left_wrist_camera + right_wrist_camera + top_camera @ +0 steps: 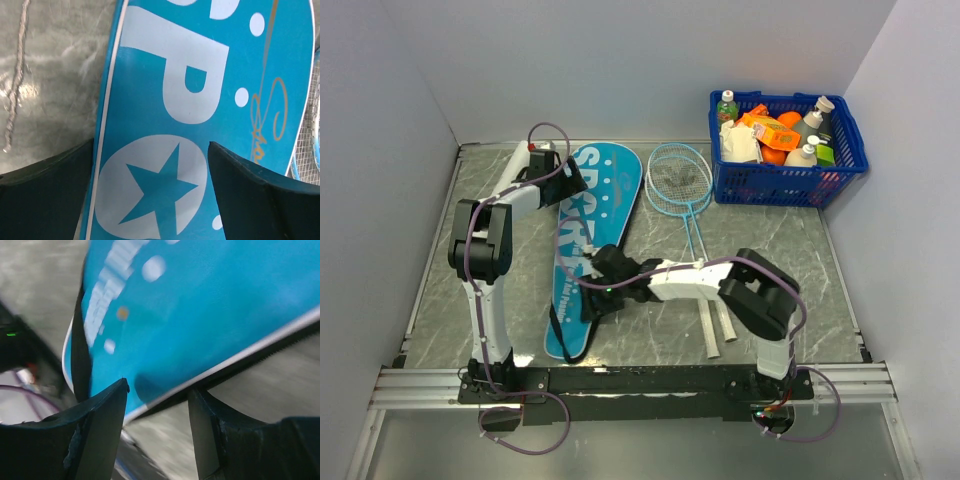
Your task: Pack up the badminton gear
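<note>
The long teal bag (588, 230) lettered SPORT lies flat on the table, wide end at the back. My left gripper (556, 170) hovers over that wide end near its left edge. In the left wrist view its jaws stand wide open (150, 192) above the white star letter of the bag (200, 65). My right gripper (590, 290) is at the bag's narrow part. It is open (157, 410), and the bag's piped edge (210, 372) runs across just beyond its fingertips. Two light-blue rackets (680, 175) lie right of the bag, their white handles (711, 335) near my right arm.
A blue plastic basket (840, 165) full of bottles and packets stands at the back right corner. White walls close in the table on three sides. The rackets' strings (312, 120) show at the right edge of the left wrist view.
</note>
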`<control>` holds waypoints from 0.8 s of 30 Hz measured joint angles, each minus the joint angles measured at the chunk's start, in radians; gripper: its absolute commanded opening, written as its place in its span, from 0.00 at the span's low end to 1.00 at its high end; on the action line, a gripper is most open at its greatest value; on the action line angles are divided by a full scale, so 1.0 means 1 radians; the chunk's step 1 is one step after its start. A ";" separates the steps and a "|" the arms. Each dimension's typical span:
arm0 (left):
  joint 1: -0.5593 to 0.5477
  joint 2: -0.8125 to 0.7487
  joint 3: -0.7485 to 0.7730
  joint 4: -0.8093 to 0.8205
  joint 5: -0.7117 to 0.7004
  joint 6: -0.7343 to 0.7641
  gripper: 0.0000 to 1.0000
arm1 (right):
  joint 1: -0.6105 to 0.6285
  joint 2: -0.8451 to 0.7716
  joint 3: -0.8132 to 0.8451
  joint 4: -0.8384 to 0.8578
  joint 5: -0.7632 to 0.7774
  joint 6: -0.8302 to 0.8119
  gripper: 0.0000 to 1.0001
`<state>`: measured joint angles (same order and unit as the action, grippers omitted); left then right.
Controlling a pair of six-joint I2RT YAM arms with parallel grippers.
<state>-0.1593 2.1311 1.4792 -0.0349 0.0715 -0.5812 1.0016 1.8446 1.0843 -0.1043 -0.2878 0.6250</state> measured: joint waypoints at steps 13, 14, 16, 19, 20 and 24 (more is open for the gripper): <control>0.063 -0.133 0.047 -0.160 0.085 0.095 0.97 | -0.012 0.010 0.132 -0.042 0.124 -0.027 0.67; 0.056 -0.176 0.046 -0.185 0.066 0.101 0.97 | -0.019 -0.022 0.132 -0.059 0.145 -0.042 0.67; 0.035 -0.280 0.029 -0.218 0.032 0.117 0.96 | -0.025 -0.100 0.132 -0.098 0.190 -0.074 0.67; -0.036 -0.509 -0.080 -0.235 -0.027 0.127 0.96 | -0.033 -0.198 0.127 -0.139 0.246 -0.106 0.67; -0.087 -0.601 -0.132 -0.236 -0.060 0.130 0.96 | -0.037 -0.237 0.117 -0.148 0.262 -0.117 0.67; -0.315 -0.821 -0.303 -0.235 -0.137 0.134 0.96 | -0.104 -0.363 0.037 -0.188 0.306 -0.145 0.68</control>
<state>-0.4744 1.3102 1.1763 -0.2695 -0.0658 -0.4477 0.8978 1.4815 1.1217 -0.2928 0.0181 0.4797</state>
